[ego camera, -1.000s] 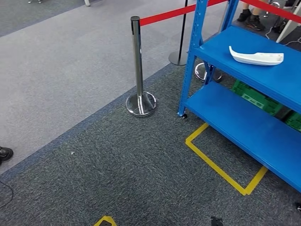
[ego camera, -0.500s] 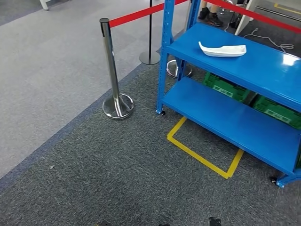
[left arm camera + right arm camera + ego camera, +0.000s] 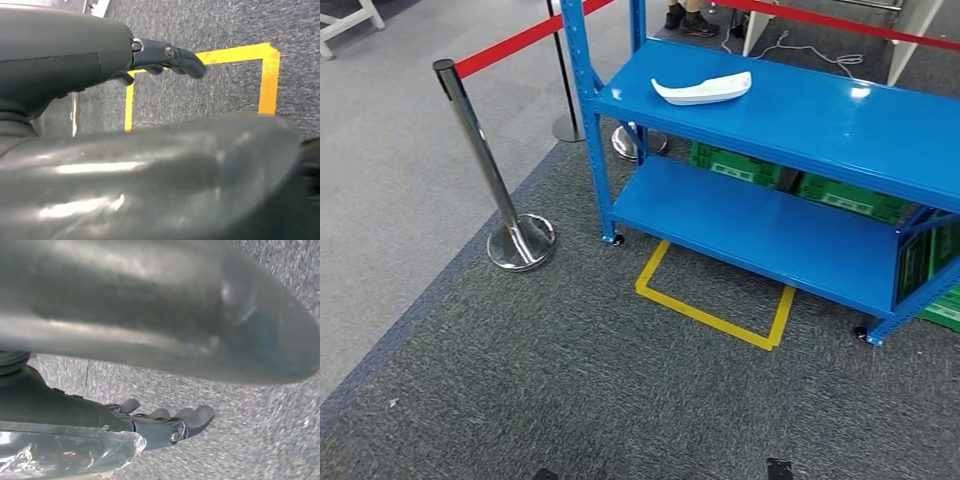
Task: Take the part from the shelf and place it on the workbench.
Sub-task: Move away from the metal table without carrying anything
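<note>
Camera now rightward; one part (image 3: 702, 90), one shelf (image 3: 803, 110)

The shelf (image 3: 788, 105) is painted metal, glossy blue, with light glinting off its smooth top board, and the white part (image 3: 701, 90) near that board's left edge looks like smooth, slightly shiny plastic. The post (image 3: 482, 160) and its round base are polished chrome, mirror-bright. The floor (image 3: 569, 390) is rough, matt grey carpet carrying flat yellow tape (image 3: 709, 318), while both hands (image 3: 166, 55) (image 3: 166, 427) show dark, smooth, faintly glossy plastic.
</note>
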Action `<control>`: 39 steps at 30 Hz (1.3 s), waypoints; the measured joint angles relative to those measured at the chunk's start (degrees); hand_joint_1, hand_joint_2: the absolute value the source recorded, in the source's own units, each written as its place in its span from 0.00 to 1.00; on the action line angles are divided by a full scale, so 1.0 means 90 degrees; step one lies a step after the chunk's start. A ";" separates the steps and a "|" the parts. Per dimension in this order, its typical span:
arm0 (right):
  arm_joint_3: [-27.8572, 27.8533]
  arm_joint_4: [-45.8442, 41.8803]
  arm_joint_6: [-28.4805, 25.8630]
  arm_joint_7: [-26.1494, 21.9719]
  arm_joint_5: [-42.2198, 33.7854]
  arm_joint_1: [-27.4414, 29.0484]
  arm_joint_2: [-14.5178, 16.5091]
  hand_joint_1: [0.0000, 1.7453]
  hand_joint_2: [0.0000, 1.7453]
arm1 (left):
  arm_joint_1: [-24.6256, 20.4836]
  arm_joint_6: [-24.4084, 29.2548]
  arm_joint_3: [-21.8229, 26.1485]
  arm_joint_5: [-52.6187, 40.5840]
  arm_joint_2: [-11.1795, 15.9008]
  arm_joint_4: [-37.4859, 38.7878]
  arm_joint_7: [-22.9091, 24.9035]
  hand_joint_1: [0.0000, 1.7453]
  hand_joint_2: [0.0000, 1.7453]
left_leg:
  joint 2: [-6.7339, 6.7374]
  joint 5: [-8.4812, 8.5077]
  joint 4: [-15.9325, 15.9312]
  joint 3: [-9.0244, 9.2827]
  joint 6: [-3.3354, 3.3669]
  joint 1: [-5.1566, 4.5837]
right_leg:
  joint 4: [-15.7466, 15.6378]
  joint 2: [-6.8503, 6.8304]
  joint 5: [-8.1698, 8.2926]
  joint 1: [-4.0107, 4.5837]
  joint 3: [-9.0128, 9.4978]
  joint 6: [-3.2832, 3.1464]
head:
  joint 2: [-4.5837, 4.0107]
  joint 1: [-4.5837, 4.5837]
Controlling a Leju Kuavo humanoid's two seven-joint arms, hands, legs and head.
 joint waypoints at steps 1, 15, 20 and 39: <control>-0.0003 0.0000 0.0017 0.0003 -0.0004 0.0006 -0.0001 0.00 0.00 | 0.0001 0.0001 0.0001 0.0001 0.0004 0.0000 -0.0002 0.00 0.00 | -0.0016 0.0064 0.0081 -0.0075 0.0007 0.0001 | 0.0000 0.0100 0.0002 -0.0002 0.0002 0.0003 | 0.0000 0.0000; -0.0036 0.0002 0.0216 0.0063 -0.0026 0.0000 -0.0001 0.00 0.00 | 0.0006 0.0015 -0.0004 0.0001 -0.0004 0.0000 -0.0019 0.00 0.00 | 0.0045 0.0939 -0.1633 0.0607 0.0314 0.0010 | 0.1625 -0.0162 -0.0799 -0.0019 -0.0884 0.0333 | 0.0000 0.0063; -0.0036 0.0002 0.0235 0.0072 0.0005 0.0022 -0.0001 0.00 0.00 | -0.0002 0.0015 -0.0008 -0.0007 -0.0005 0.0000 -0.0025 0.00 0.00 | 0.0433 0.0861 -0.1618 0.0689 0.0250 -0.0026 | 0.0455 -0.0576 -0.0182 0.0016 -0.0157 0.0287 | 0.0000 0.0066; -0.0078 0.0002 0.0350 0.0084 0.0027 0.0035 -0.0035 0.00 0.00 | -0.0043 0.0018 -0.0005 0.0001 0.0036 0.0000 -0.0116 0.00 0.00 | -0.0521 0.0905 -0.1598 0.0609 0.0112 0.0068 | -0.0002 0.0666 0.0092 -0.0037 -0.0128 0.0244 | 0.0000 -0.0034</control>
